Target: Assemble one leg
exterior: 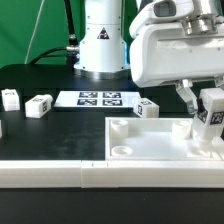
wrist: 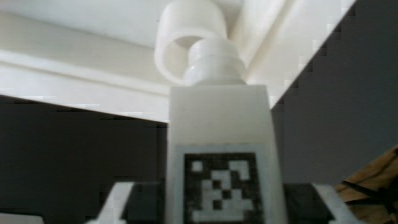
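My gripper (exterior: 204, 116) is shut on a leg (exterior: 211, 108), a small white block with a black-and-white tag. It holds the leg upright at the near right corner of the large white panel (exterior: 150, 147). In the wrist view the leg (wrist: 221, 130) fills the middle between my fingers (wrist: 125, 203). Its threaded peg (wrist: 199, 52) points at the panel's rim and corner (wrist: 71, 60). I cannot tell whether the peg sits in the socket. Three more legs lie on the table: two at the exterior view's left (exterior: 10, 98) (exterior: 40, 105) and one behind the panel (exterior: 148, 108).
The marker board (exterior: 100, 98) lies flat at the back middle, in front of the arm's base (exterior: 104, 40). A long white bar (exterior: 50, 172) runs along the front edge, against the panel's front side. Another white part shows at the far left edge (exterior: 2, 128).
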